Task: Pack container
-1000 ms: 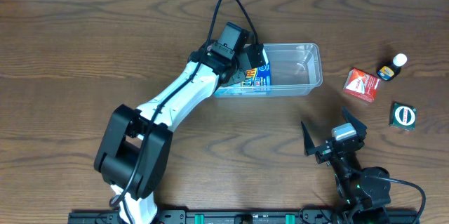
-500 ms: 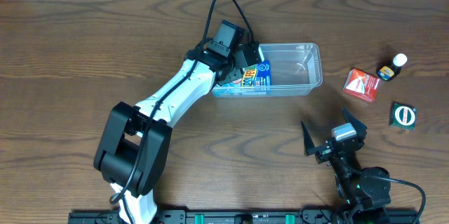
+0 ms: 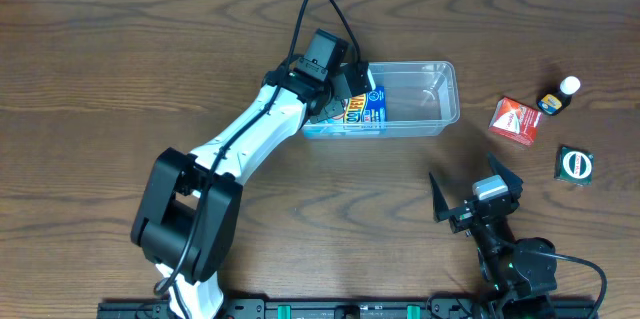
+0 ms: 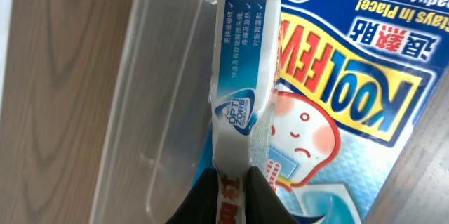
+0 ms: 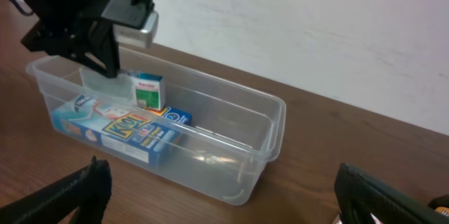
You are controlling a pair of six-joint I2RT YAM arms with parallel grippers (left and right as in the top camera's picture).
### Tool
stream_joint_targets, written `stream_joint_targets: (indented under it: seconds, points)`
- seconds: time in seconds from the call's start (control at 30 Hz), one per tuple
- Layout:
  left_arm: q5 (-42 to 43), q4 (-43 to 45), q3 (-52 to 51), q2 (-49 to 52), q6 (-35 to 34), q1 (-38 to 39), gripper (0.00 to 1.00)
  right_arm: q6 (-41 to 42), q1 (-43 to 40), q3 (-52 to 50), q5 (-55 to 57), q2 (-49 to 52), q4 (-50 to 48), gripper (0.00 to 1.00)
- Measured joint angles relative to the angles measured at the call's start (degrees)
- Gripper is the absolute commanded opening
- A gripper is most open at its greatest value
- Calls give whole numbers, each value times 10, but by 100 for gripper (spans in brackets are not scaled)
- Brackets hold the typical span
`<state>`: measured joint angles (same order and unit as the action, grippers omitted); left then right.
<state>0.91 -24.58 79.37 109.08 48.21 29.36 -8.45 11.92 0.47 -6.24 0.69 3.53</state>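
The clear container (image 3: 418, 97) lies at the table's middle back. A flat blue Koolfever box (image 3: 366, 109) lies in its left end. My left gripper (image 3: 350, 84) reaches into that end. In the left wrist view the left gripper (image 4: 233, 182) is shut on the narrow edge of a slim white-and-blue small box (image 4: 242, 76), which is over the Koolfever box (image 4: 351, 76). The right wrist view shows the small box (image 5: 147, 89) upright over the Koolfever box (image 5: 119, 129). My right gripper (image 3: 461, 166) stands open near the front edge, empty, its jaws wide apart.
To the right of the container lie a red-and-white box (image 3: 515, 119), a small dark bottle with a white cap (image 3: 560, 96) and a dark green pack with a round label (image 3: 574, 164).
My left gripper has shifted slightly left at the container's left end, and the Koolfever box lies as before. The right arm has not moved.
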Motion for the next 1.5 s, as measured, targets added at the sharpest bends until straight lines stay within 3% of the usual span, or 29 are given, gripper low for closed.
stream_joint_targets:
  seconds: [0.17, 0.7, 0.87, 0.9, 0.97, 1.07, 1.13, 1.23, 1.37, 1.5]
  points:
    - [0, -12, 0, -13, -17, 0, 6, 0, 0, 0, 0, 0, 0, 99]
    - [0, -18, 0, -13, -22, 0, 6, 0, 0, 0, 0, 0, 0, 99]
    - [-26, 47, -1, -18, -112, 1, 7, 0, 0, 0, 0, 0, 0, 99]
    - [-45, 66, -1, -25, -151, 0, 11, 0, 0, 0, 0, 0, 0, 99]
    - [-94, 88, -2, -49, -234, -2, 43, 0, 0, 0, 0, 0, 0, 99]
    - [-162, 90, -2, -98, -376, -19, 55, 0, 0, 0, 0, 0, 0, 99]
    - [-195, 74, -1, -139, -469, -49, 68, 0, 0, 0, 0, 0, 0, 99]
    - [-224, 33, 2, -177, -570, -107, 79, 0, 0, 0, 0, 0, 0, 99]
    - [-238, -15, 3, -182, -641, -182, 98, 0, 0, 0, 0, 0, 0, 99]
    - [-238, -49, 2, -176, -675, -230, 98, 0, 0, 0, 0, 0, 0, 99]
